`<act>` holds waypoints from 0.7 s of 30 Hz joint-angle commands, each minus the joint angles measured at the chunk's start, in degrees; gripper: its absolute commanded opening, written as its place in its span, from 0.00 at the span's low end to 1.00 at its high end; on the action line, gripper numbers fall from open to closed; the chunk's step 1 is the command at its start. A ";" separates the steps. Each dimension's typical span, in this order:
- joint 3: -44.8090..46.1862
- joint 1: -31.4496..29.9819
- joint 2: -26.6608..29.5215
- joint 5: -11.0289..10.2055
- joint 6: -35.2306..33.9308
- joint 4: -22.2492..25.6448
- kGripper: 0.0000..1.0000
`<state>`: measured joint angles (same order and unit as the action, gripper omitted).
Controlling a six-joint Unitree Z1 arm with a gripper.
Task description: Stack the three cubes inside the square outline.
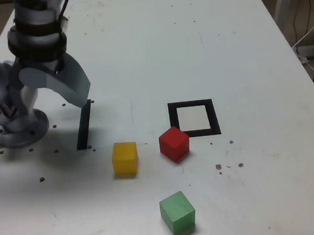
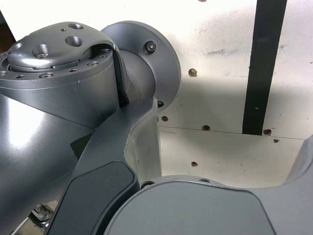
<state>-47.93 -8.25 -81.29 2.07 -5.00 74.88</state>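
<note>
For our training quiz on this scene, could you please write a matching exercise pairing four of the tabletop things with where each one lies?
Things:
1. red cube
2. yellow cube
3. green cube
4. black strip

Places, exterior view:
A. nearest the camera, alone
B. just below the gripper
C. at the square outline, by its lower left corner
D. between the strip and the red cube, nearer the camera than the strip

Pairs: 1-C, 2-D, 3-A, 4-B

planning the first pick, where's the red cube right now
In the exterior view the red cube sits at the square outline's lower-left corner, with the yellow cube to its left.
</note>
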 commanded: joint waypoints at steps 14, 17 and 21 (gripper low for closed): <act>0.42 0.07 -2.87 0.35 0.21 -3.89 1.00; -0.29 -0.01 -3.38 0.31 0.26 -4.66 1.00; -1.97 -0.64 -4.35 -0.40 0.26 -5.16 1.00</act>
<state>-49.34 -8.54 -85.12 1.98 -4.84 69.80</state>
